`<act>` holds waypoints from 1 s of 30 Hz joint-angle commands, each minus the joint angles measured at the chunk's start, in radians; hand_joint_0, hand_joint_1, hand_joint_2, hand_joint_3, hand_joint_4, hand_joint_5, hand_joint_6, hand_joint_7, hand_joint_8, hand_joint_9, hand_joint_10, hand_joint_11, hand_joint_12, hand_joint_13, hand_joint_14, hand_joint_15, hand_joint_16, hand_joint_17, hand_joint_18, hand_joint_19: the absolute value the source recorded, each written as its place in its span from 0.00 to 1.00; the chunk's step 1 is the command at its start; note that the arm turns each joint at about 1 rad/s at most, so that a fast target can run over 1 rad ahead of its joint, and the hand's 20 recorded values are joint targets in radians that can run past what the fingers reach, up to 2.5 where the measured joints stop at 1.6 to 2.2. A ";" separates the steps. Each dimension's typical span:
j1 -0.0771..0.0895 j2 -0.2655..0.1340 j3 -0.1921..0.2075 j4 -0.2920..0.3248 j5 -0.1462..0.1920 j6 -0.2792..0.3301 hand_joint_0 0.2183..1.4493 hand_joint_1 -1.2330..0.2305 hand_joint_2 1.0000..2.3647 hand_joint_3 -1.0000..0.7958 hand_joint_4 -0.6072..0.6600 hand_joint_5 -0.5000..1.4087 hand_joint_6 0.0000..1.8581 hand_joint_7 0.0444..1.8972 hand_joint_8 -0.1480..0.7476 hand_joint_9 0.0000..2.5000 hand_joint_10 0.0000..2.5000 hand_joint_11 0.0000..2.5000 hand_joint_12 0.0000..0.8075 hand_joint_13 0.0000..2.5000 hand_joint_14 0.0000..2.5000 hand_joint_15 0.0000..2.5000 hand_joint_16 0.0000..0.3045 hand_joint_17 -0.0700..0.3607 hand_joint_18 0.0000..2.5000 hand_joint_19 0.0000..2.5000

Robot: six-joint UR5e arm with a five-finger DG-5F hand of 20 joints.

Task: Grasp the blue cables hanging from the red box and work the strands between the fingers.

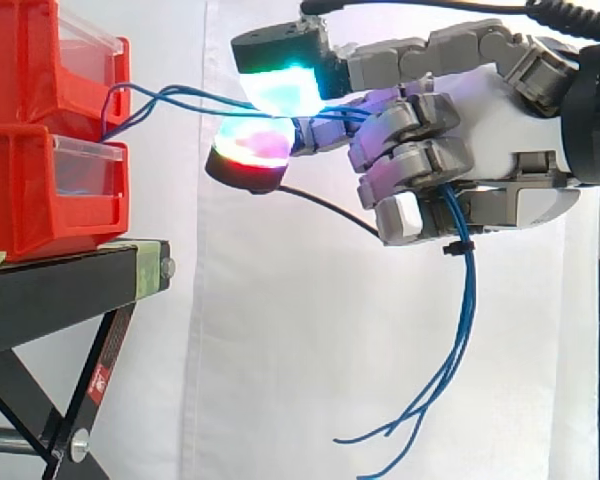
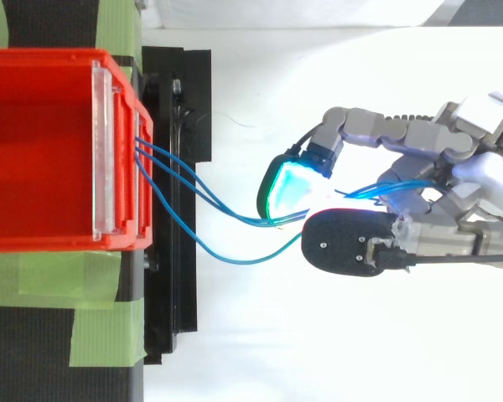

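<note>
Blue cables (image 1: 471, 300) hidden where passing through curled hand (image 1: 510, 110); red bins (image 1: 40, 200) cut off by left edge

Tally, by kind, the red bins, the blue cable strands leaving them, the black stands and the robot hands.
Red bins, upper and lower: 2
Blue cable strands: 3
Black stand: 1
Hand: 1
Total: 7

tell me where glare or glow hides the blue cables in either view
Top view: a white glare beside the glowing pad swallows the blue cables where they enter the hand. Side view: cyan and red pad glow tints them at the pinch; below the hand they stand out against the curtain.
</note>
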 commanded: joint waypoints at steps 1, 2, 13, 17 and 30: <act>0.000 0.001 0.000 0.001 0.002 0.000 0.63 0.37 0.03 0.75 0.58 0.58 0.00 0.75 0.77 0.53 1.00 1.00 0.83 0.68 1.00 0.77 0.66 0.51 0.78 0.29; 0.000 0.001 0.000 0.001 0.002 0.000 0.61 0.38 0.09 0.73 0.59 0.58 0.00 0.75 0.77 0.53 1.00 1.00 0.83 0.68 1.00 0.77 0.66 0.51 0.78 0.29; 0.000 -0.001 0.000 0.004 0.000 0.002 0.47 0.44 0.01 0.40 0.67 0.58 0.00 0.73 0.77 0.53 1.00 1.00 0.83 0.68 1.00 0.77 0.66 0.51 0.78 0.29; 0.000 0.001 0.000 0.007 0.000 0.002 0.50 0.43 0.01 0.50 0.68 0.58 0.00 0.72 0.77 0.53 1.00 1.00 0.83 0.68 1.00 0.77 0.66 0.51 0.78 0.29; 0.003 0.001 0.000 0.009 0.000 0.002 0.42 0.44 0.01 0.26 0.70 0.54 0.00 0.72 0.77 0.53 1.00 1.00 0.83 0.68 1.00 0.77 0.66 0.51 0.78 0.29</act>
